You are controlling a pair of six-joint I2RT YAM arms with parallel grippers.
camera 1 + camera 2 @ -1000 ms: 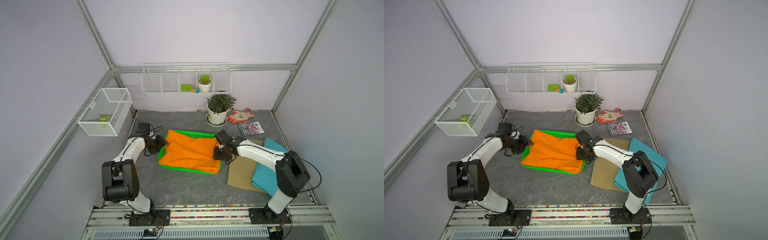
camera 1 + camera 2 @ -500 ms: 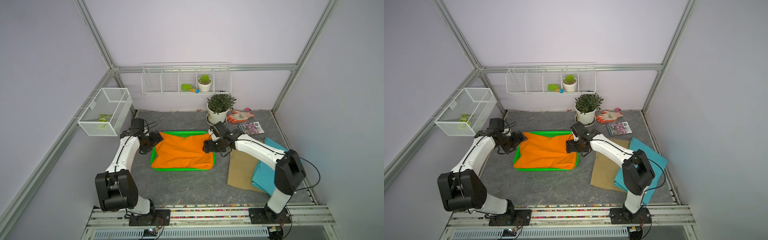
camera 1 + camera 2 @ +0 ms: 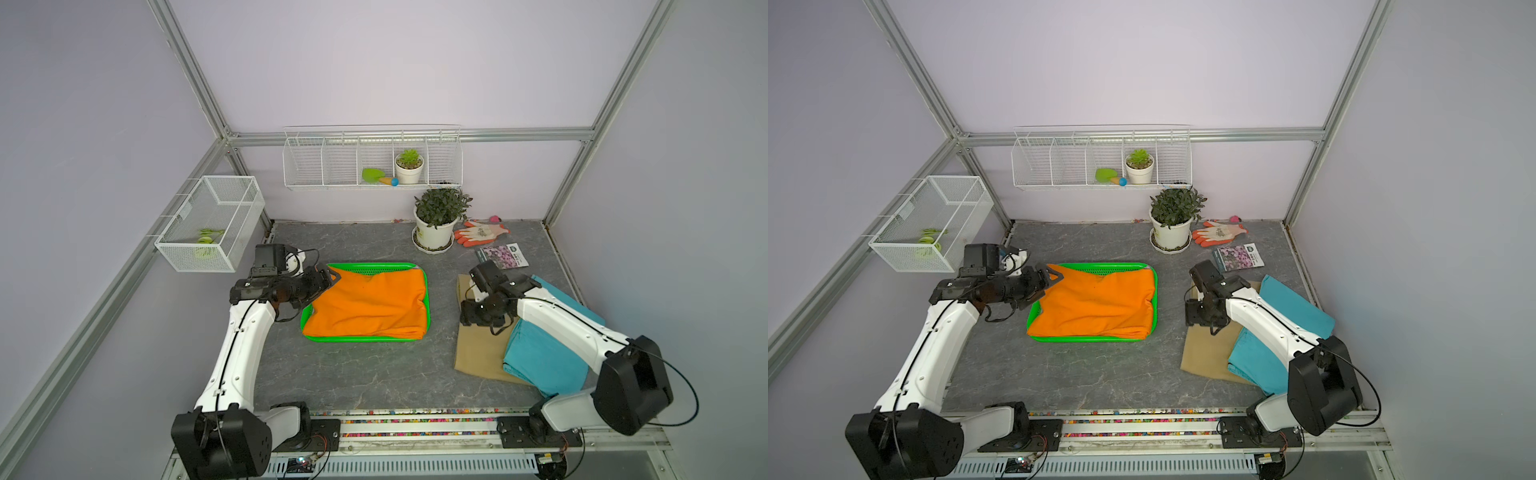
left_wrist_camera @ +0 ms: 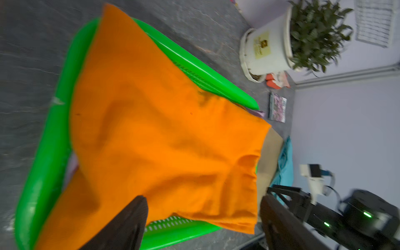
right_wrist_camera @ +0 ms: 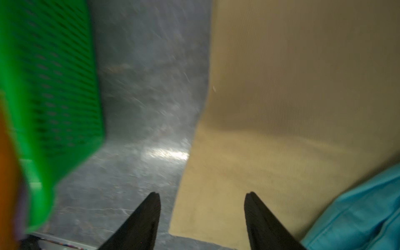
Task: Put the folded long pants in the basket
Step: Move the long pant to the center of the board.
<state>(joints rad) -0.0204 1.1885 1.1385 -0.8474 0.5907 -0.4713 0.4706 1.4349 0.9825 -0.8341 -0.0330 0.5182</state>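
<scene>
- Left gripper (image 4: 203, 198) spread wide, empty, by a corner of the orange pants (image 3: 368, 301).
- In the green basket (image 3: 374, 265): orange pants piled, spilling over the rim.
- Right gripper (image 5: 201, 193) parted, empty, above the edge of the tan pants (image 5: 281, 108); teal pants (image 3: 540, 357) overlapping these on the table (image 3: 365, 374).

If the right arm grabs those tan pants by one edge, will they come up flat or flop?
Probably flop: the tan pants lie limp on the table with a wavy edge, so soft cloth. Lifted by one edge, the folded layers may well fall open. The teal pants overlap one side, so they would likely drag along or slide off.
</scene>
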